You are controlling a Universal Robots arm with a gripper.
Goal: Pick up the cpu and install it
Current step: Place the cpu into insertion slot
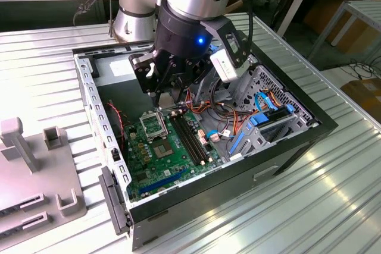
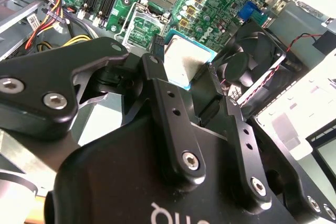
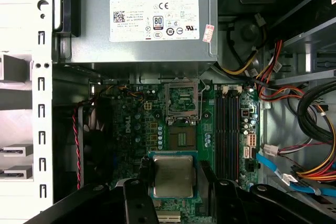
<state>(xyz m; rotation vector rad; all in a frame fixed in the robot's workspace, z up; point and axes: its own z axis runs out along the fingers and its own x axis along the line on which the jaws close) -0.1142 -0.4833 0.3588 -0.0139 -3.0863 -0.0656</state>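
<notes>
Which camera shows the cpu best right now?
The first wrist view: the cpu faces the camera squarely, its grey top seen flat-on, held in the gripper. The second wrist view shows it at a slant, its lower part behind the fingers. In the exterior view it shows only small between the fingertips.

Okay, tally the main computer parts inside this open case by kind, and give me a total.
cpu: 1, clamped in the gripper
motherboard: 1
open socket: 1
power supply: 1
fan: 1
Total: 5
</notes>
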